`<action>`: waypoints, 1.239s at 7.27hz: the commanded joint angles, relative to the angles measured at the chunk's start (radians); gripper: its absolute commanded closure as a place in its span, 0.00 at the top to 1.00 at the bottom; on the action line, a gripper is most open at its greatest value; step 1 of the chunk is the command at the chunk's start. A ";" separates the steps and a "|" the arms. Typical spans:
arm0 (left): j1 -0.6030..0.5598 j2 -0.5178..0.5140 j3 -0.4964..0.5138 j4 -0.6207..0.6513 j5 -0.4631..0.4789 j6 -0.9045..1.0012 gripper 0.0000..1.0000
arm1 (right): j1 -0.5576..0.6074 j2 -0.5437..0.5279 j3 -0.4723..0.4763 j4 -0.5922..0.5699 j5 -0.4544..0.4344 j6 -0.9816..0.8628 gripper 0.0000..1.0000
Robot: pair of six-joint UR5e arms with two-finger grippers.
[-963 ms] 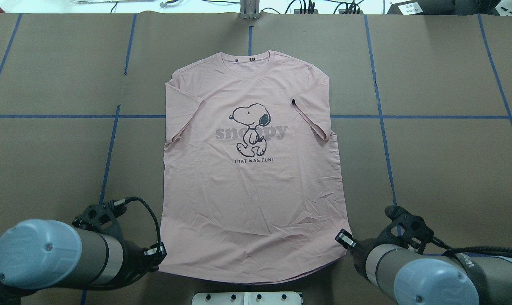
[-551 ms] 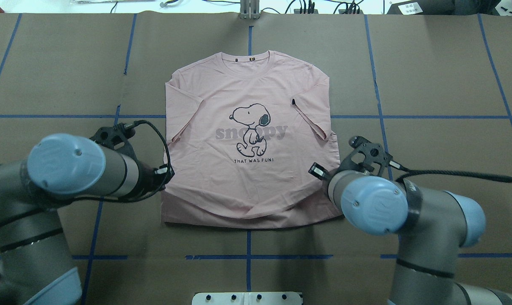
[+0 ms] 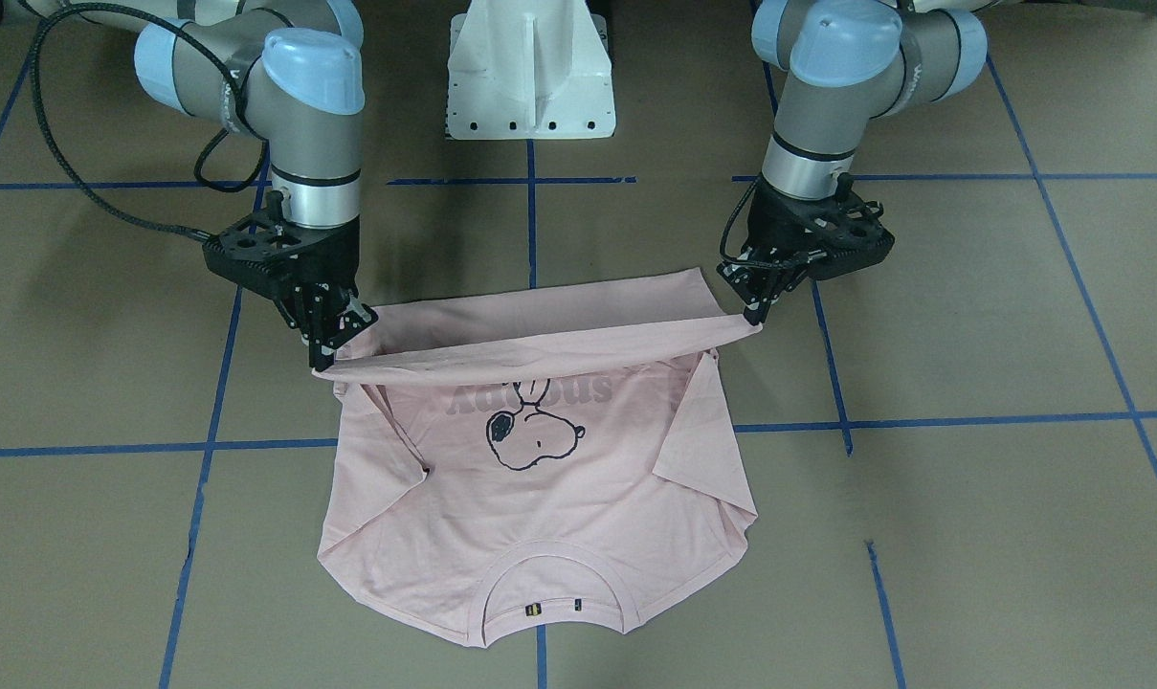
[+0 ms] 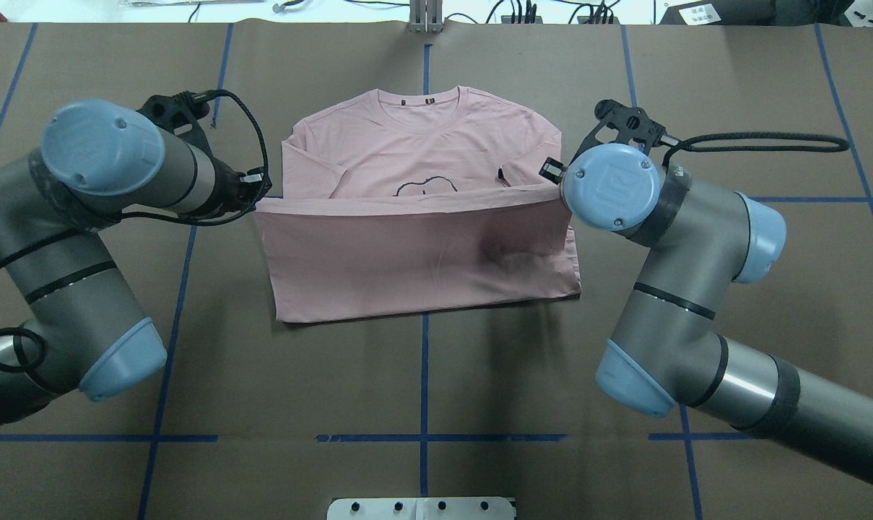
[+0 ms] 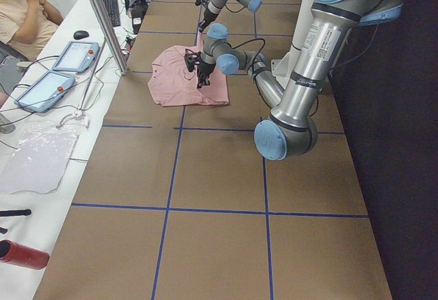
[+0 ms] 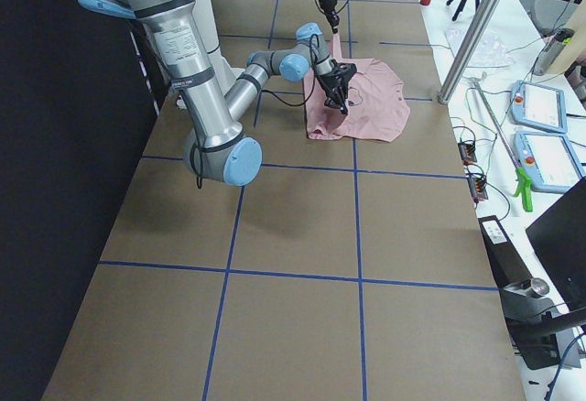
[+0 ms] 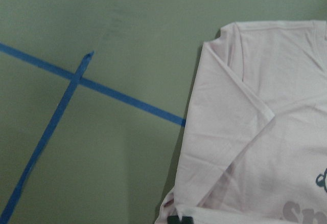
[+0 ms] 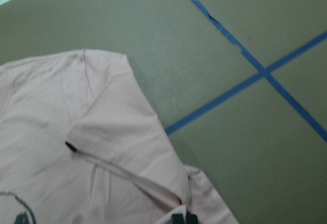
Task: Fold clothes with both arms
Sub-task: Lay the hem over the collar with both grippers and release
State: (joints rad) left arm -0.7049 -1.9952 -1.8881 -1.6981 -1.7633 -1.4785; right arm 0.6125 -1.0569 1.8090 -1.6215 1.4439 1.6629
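Observation:
The pale pink T-shirt (image 3: 540, 498) lies front up on the brown table, its collar (image 4: 418, 108) at the far side from the robot. Its lower half is lifted and doubled over the chest, plain back side up (image 4: 422, 253). My left gripper (image 3: 756, 314) is shut on one hem corner and my right gripper (image 3: 322, 356) is shut on the other. The hem (image 3: 540, 349) stretches taut between them a little above the cloth. It crosses the dog print (image 3: 530, 431), and only the top of the dog's head shows in the overhead view. Each wrist view shows a sleeve (image 7: 230, 106) (image 8: 127, 132) lying flat below.
The white pedestal base (image 3: 530, 77) stands at the robot's edge of the table. Blue tape lines (image 4: 422, 438) grid the brown table cover. A seated person (image 5: 20, 12), tablets (image 5: 75, 55) and a red bottle (image 5: 24, 254) are beyond the table's far edge from the robot.
Both grippers have carried the hem up and farther toward the collar. The folded half now covers the lettering and most of the dog. The fold line has moved away from the robot.

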 commanded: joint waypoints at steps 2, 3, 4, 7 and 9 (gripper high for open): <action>-0.024 -0.023 0.009 -0.005 0.034 0.004 0.00 | 0.055 0.012 -0.048 0.049 0.041 -0.054 0.00; -0.025 -0.034 0.030 -0.006 0.039 0.007 0.00 | 0.074 0.032 -0.053 0.049 0.046 -0.061 0.00; -0.025 -0.075 0.090 -0.008 0.071 0.007 0.00 | 0.104 0.090 -0.103 0.049 0.079 -0.093 0.00; -0.048 -0.102 0.121 -0.006 0.080 0.009 0.00 | 0.124 0.150 -0.195 0.049 0.092 -0.141 0.00; -0.059 -0.122 0.191 -0.058 0.080 0.010 0.00 | 0.125 0.176 -0.311 0.131 0.092 -0.143 0.00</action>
State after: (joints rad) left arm -0.7594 -2.1018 -1.7440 -1.7200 -1.6839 -1.4686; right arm 0.7358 -0.8957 1.5673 -1.5394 1.5351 1.5255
